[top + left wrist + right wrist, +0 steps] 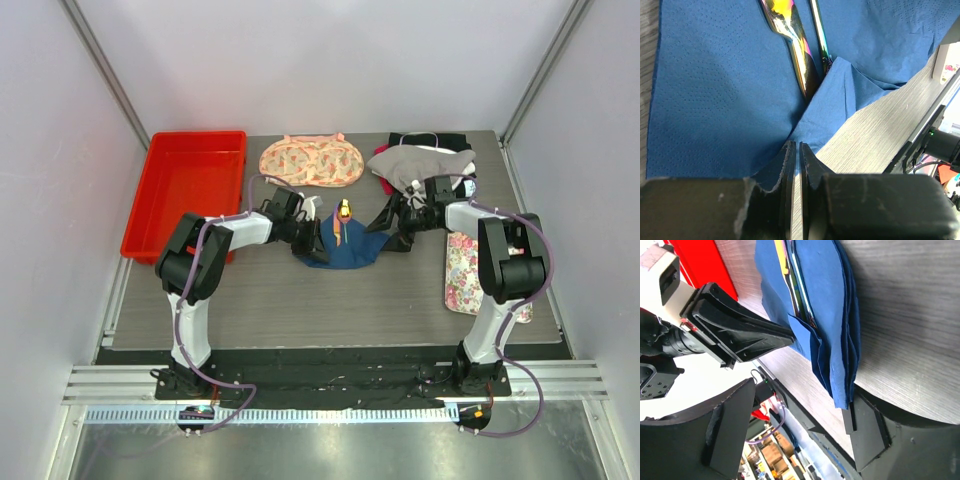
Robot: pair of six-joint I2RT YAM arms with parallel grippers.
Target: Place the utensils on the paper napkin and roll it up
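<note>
**Napkin folded over cutlery, one claw at each side**

- One dark blue napkin (340, 250), mid-counter (330, 300), between the two arms. It is rumpled and folded into several layers, not flat.
- Utensils (792, 40): two shiny rainbow-tinted handles counted from the left wrist, side by side on the napkin. Their lower ends are tucked under a folded flap. From above a golden spoon head shows at the napkin's far edge, with an orange-pink utensil and a thin handle also in view. Can't tell whether more pieces sit inside the fold. The right wrist shows only thin coloured strips between the layers.
- Left claw (797, 147): narrowed to a slit, tips right at the point of the folded flap. It looks pinched on that edge, though the paper inside the slit is hard to make out.
- Right claw (802, 397): spread wide, holding nothing. The napkin's stacked edge hangs down to one finger (865, 430), and the other finger stands well apart from it.
- One red tray (185, 185), far left.
- One peach floral cloth (310, 160) at the far edge.
- One heap of grey, white and black fabric (415, 162) beside the peach floral cloth. The number of pieces in it is unclear.
- One white floral mat (466, 272) on the right, partly covered by the right arm.
</note>
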